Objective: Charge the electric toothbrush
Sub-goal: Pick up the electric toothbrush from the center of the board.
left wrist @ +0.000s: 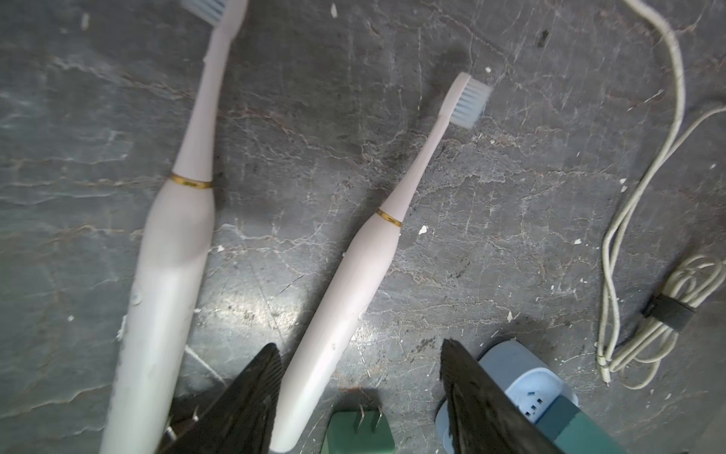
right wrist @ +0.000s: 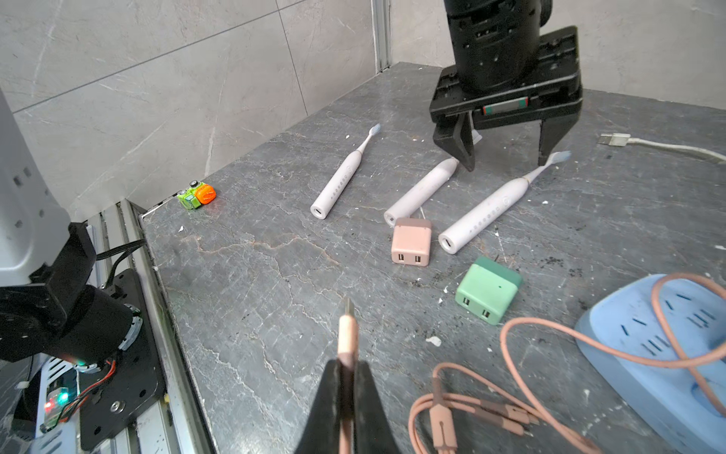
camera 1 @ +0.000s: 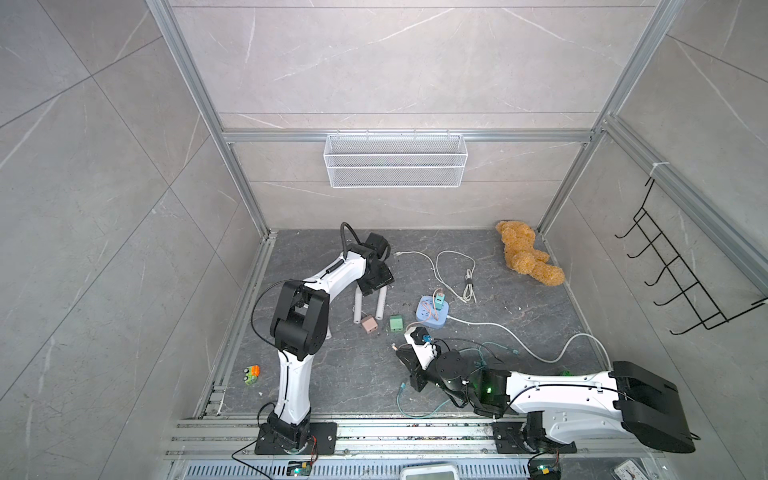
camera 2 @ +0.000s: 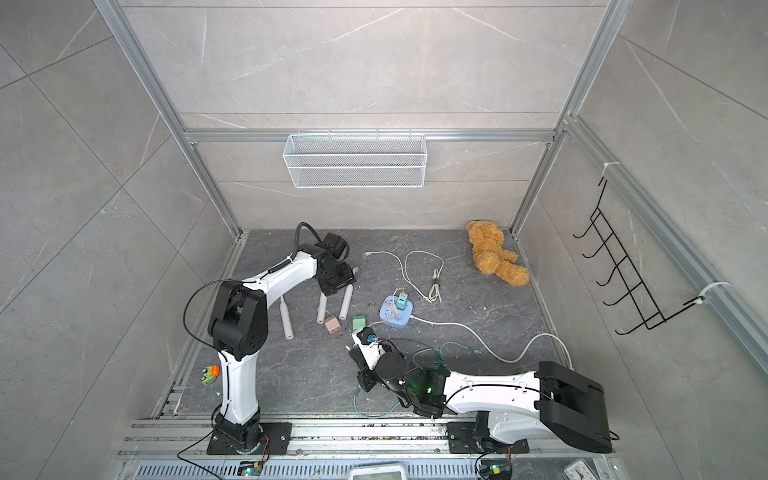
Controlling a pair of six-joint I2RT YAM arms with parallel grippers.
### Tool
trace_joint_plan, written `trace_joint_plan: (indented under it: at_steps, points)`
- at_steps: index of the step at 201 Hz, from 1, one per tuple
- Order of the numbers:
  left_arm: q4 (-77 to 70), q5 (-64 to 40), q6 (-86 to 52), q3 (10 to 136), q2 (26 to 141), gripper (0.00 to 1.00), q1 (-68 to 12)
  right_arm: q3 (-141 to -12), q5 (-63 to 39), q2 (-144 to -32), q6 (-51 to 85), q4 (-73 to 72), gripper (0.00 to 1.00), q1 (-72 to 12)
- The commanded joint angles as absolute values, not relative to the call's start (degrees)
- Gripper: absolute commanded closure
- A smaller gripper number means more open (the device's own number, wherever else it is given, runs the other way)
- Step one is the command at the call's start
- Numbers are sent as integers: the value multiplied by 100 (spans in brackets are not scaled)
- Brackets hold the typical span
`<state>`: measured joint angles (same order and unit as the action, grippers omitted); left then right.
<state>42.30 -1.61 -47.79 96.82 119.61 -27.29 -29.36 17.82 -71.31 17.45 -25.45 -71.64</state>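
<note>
Both arms had glossy white shells between bulky black joint housings. The left arm (camera 1: 293,382), lower left in a top view, carried a thin black cable (camera 1: 252,318); the right arm (camera 1: 557,388), lower right, showed a green light (camera 1: 489,390) at one joint. The left tool (right wrist: 506,164) had black wedge-shaped fingers (right wrist: 457,143).

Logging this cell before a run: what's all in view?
slim plastic electric toothbrushes: three, pale pink, floor left
cube plug chargers: two, pink and green, by toothbrushes
round plastic power strip: one, blue, mid-floor, teal adapter plugged in
charging cable: one, pink, beside strip
bundled cable: one, white, behind strip
thin cable: one, teal, by right arm
plush teddy bear: one, brown, back right
toy car: one, green-orange, front left
mesh wire basket: one, white, back wall
wire hook rack: one, black, right wall
left tool: one, black, open above toothbrushes
right tool: one, black, shut on charging cable
</note>
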Motion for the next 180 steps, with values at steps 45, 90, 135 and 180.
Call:
trace_joint_plan:
  at_steps: [45, 90, 135, 180]
  points:
    - [4777, 132, -4522, 10080, 12437, 40, -2825, -2808, 1978, -6937, 1854, -2443, 100, -7146]
    - [4839, 79, -4423, 10178, 12680, 43, -3004, -2853, 1969, -7028, 1863, -2426, 100, -7146]
    - [4856, 148, -4412, 9934, 12705, 48, -3049, -2860, 1968, -7062, 1898, -2399, 100, -7146]
    - [4869, 176, -4425, 9739, 12717, 62, -3067, -2899, 1974, -7086, 1907, -2355, 100, -7145]
